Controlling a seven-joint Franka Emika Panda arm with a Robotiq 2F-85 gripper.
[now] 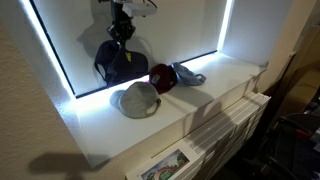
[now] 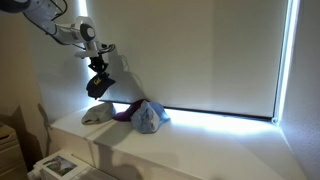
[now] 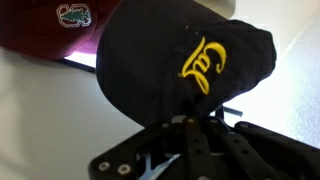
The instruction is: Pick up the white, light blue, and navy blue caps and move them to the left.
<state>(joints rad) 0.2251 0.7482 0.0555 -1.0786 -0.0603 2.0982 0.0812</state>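
Note:
My gripper (image 1: 122,32) is shut on the navy blue cap (image 1: 118,62) and holds it in the air above the back of the white ledge (image 1: 200,100). In an exterior view the gripper (image 2: 98,68) has the navy cap (image 2: 99,86) hanging below it. The wrist view shows the navy cap (image 3: 180,60) with a yellow "Cal" logo, pinched between the fingers (image 3: 190,125). The white cap (image 1: 137,99) lies on the ledge in front of it and also shows in an exterior view (image 2: 97,115). The light blue cap (image 1: 188,74) lies further along (image 2: 148,119).
A maroon cap (image 1: 162,75) lies between the white and light blue caps and also shows in the wrist view (image 3: 65,25). A drawn window blind (image 2: 200,50) stands behind the ledge. Drawers (image 1: 225,125) and a paper (image 1: 165,165) sit below the front edge.

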